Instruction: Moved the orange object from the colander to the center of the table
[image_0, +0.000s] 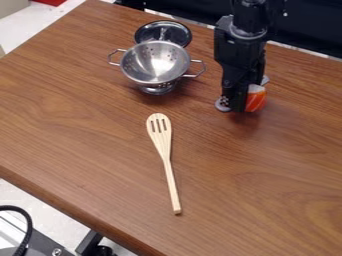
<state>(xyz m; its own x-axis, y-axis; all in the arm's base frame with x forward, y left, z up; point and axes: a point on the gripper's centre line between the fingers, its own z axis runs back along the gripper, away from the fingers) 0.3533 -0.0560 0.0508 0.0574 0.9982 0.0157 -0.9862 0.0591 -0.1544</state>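
Note:
At the upper right, the black gripper (243, 95) hangs low over the wooden table, to the right of the colander. It is shut on the orange object (255, 100), which has white stripes and a pale top; part of it is hidden behind the gripper. A dark shadow lies on the wood just below them, and whether the object touches the table I cannot tell. The silver colander (155, 64) stands upright at the upper left, its bowl holding nothing that I can see.
Behind the colander is a round shiny metal lid (163, 32). A wooden slotted spoon (167, 162) lies lengthwise across the middle of the table (267, 170), to the left of and below the gripper. The table's front edge slants along the lower left.

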